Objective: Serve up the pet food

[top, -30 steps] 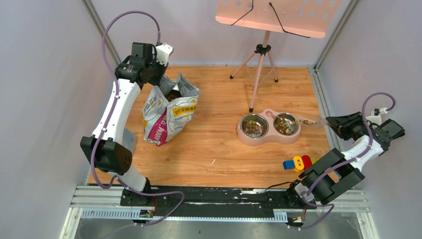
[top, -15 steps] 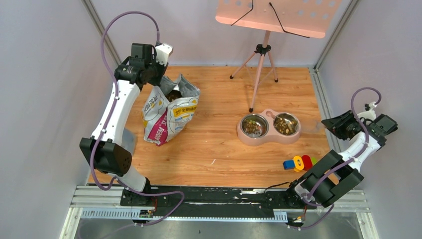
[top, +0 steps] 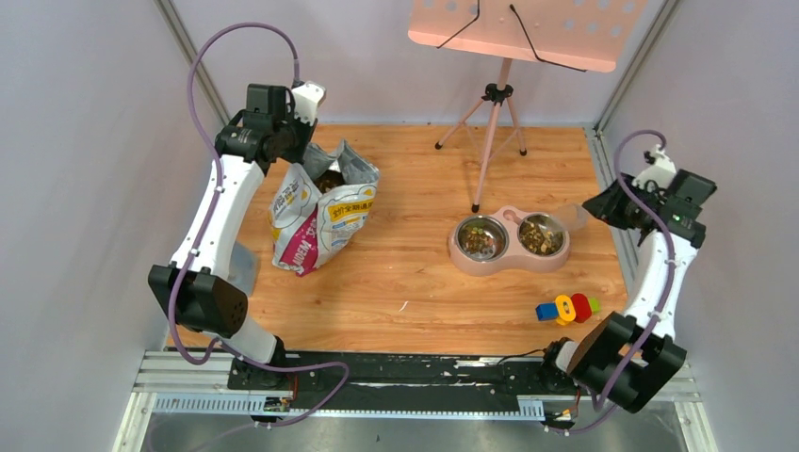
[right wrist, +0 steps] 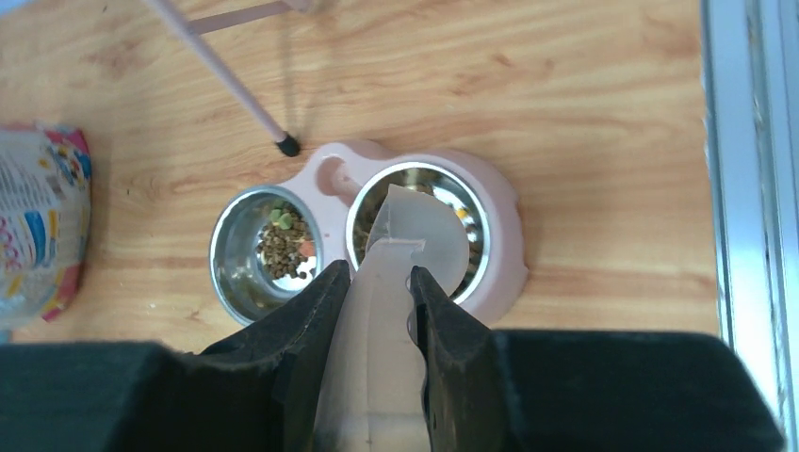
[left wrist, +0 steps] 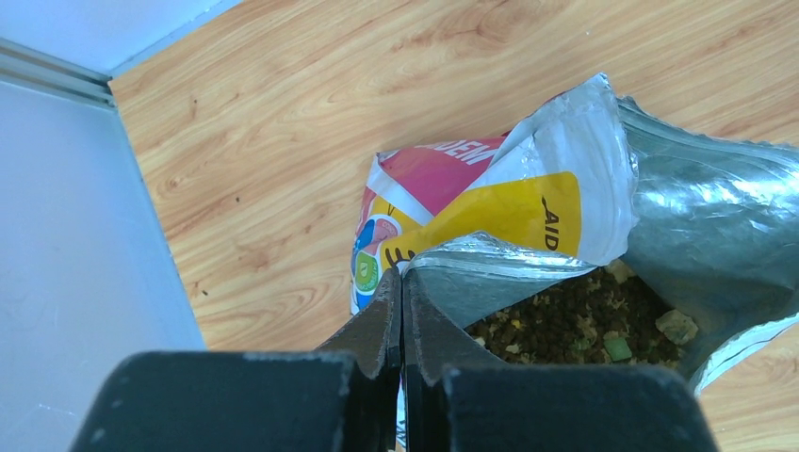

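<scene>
Far-left corner of the table [top: 415, 273]: the left gripper [left wrist: 402, 282] pinches fully shut on the bag [left wrist: 528, 202] rim, with pet food [left wrist: 565, 325] showing inside and in both bowls [right wrist: 332, 174] near the right edge. The right gripper [right wrist: 379, 275], partly open, clamps the scoop [right wrist: 415, 231] handle, its length pointing left toward the right-hand bowl. That arm has lifted since a second ago.

pale grey walls [top: 85, 141], wood-grain floor [top: 415, 273] — pink music stand [top: 528, 33] (seemingly perforated) at back

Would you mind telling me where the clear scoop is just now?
In the right wrist view, the clear scoop is clamped in the right gripper, raised near the right-hand bowl of the pink feeder.
</scene>
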Robot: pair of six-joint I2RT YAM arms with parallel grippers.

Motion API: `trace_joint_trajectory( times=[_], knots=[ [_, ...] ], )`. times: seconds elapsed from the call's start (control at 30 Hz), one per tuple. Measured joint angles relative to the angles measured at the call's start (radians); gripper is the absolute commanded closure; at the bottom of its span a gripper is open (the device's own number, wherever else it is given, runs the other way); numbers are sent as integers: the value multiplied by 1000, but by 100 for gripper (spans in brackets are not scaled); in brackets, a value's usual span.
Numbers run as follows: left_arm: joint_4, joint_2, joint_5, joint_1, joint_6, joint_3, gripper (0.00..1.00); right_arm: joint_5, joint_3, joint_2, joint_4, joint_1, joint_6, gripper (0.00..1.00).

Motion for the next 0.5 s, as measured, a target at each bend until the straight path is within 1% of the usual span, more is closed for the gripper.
trace_joint_trajectory(
  times=[0.2, 0.27, 0.33, 0.4, 0.5],
  knots=[
    [0, -3, 6, 1, -5, 0, 100, 121, 65, -107, -14, 282, -87, 100],
    [0, -4, 7, 1, -5, 0, 100, 209, 66, -143, -36, 424, -191, 100],
    [0, -4, 7, 1, -5, 0, 100, 283, 47, -173, -59, 535, -286, 100],
    [-1, -4, 7, 1, -4, 0, 100, 326, 11, -213, -85, 602, -376, 100],
    [-1, -4, 7, 1, -5, 0, 100, 393, -3, -249, -119, 617, -463, 100]
  ],
)
